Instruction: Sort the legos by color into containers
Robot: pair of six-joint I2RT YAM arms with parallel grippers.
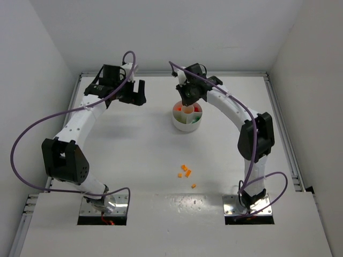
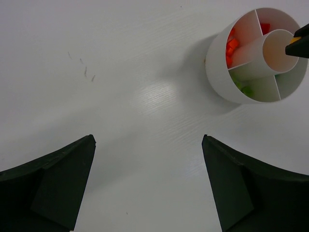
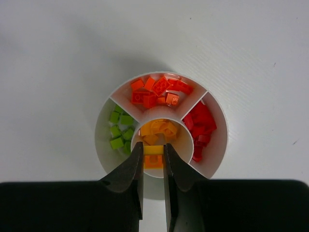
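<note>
We are pinching 1 yellow-orange brick (image 3: 153,151) in the right hand (image 3: 153,157), which is clenching it just above the centre cup (image 3: 182,141) of the white dish (image 3: 219,140). The left hand (image 2: 148,145) is hanging wide and empty over the bench (image 1: 134,150), with the dish at the upper right of its frame.

We are judging these legos light, stiff and slick, best nipped across 2 flat sides.

We are counting 1 dish with 3 wedges showing: about 5 green at left, and orange at top and red at right, both too heaped to count. At least 4 loose orange legos (image 1: 186,171) are lying at the top view's lower middle.
</note>
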